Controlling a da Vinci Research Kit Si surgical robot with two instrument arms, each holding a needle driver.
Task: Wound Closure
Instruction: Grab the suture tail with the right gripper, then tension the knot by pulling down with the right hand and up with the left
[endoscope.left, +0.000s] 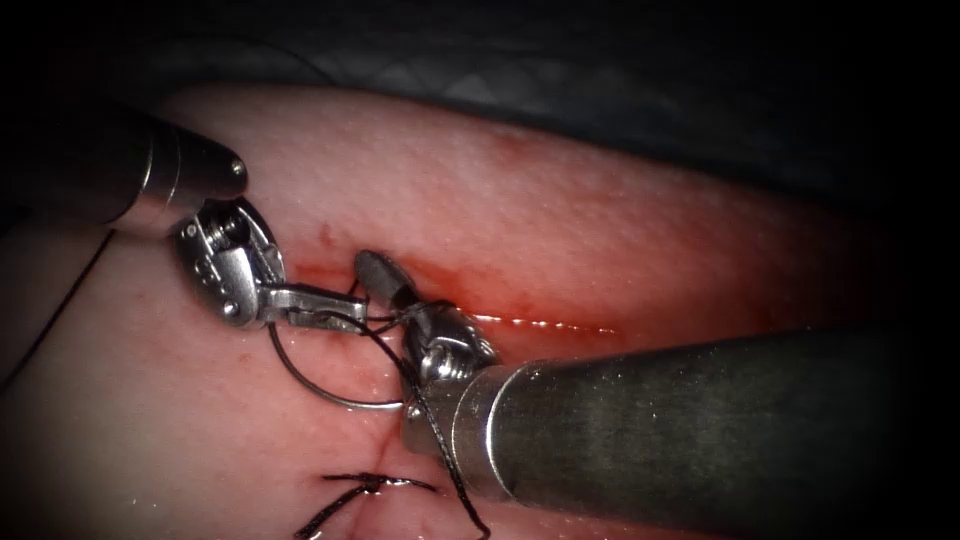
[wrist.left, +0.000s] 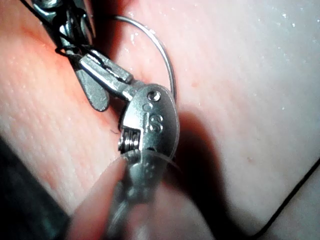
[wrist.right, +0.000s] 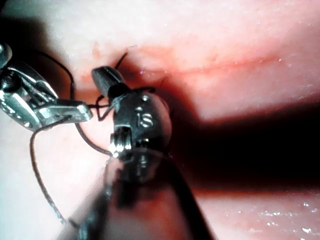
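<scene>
The left arm's tool (endoscope.left: 325, 308) reaches in from the far left, wrist bent so its jaws point right, clamped on the thread; the needle's curve hangs free below, lying on the tissue (endoscope.left: 620, 220) on the left of the cut (endoscope.left: 540, 322). The right arm's tool (endoscope.left: 378, 270) enters from the near right, its jaws closed with thread (endoscope.left: 440, 440) wound around them. The endoscope view also shows a finished stitch (endoscope.left: 375, 485) nearer. The left wrist view shows the needle's arc (wrist.left: 162, 50) above the tissue.
</scene>
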